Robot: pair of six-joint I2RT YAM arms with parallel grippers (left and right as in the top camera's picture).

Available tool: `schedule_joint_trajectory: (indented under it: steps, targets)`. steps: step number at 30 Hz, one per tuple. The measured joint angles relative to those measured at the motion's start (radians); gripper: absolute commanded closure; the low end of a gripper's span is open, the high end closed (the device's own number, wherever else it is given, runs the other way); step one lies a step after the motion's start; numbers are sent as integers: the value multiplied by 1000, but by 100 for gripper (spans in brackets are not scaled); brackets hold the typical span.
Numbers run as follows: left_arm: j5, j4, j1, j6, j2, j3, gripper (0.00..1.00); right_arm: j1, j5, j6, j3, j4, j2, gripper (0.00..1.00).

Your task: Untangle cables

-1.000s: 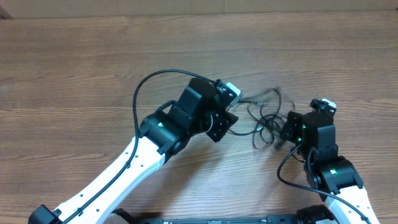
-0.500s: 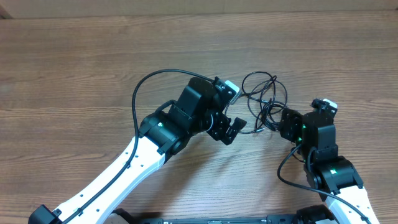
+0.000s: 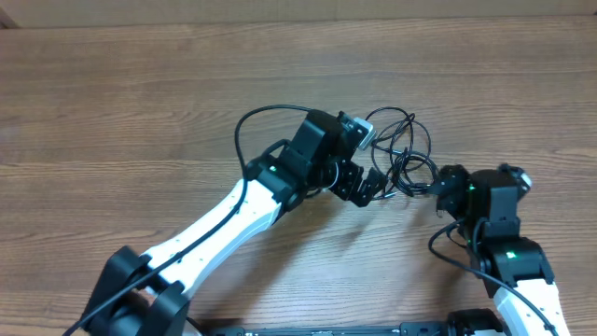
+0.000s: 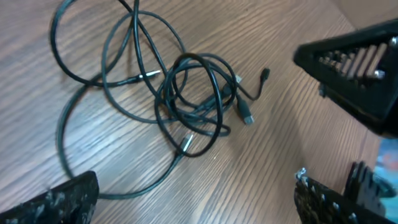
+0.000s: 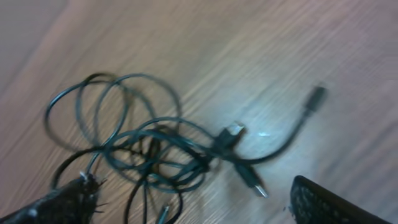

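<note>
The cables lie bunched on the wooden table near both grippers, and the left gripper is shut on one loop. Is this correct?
No: the left gripper is open and holds nothing. The left wrist view shows its fingers apart, the cables lying free on the table.

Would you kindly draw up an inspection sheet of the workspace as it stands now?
Surface: wooden table, plain wood grain.
Job's things: thin black cables lying tangled in overlapping loops; plug ends lie loose on the wood.
Clutter: nothing seen.
Grippers: left claw open beside the tangle; right claw open on the other side; neither holds anything.
Cables: thick arm cable arcs over the left arm, apart from the tangle.
Surroundings: nothing seen.
</note>
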Motion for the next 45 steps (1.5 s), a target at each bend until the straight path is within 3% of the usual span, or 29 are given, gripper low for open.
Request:
schedule_joint_trajectory:
  steps: [8, 16, 23, 37, 45]
  targets:
    - [28, 171, -8, -204, 112, 0, 0, -101, -45, 37, 0, -12, 0, 0]
    - [11, 266, -95, -260, 197, 0, 2, -106, -61, 42, 0, -13, 0, 0]
    - [-111, 273, -138, -289, 253, 0, 20, -106, -64, 43, 0, -14, 0, 0]
    - [-199, 336, -138, -311, 331, 0, 27, -106, -91, 44, 0, -14, 0, 7]
    - [-206, 341, -138, -312, 338, 0, 50, -106, -105, 43, 0, -14, 0, 11]
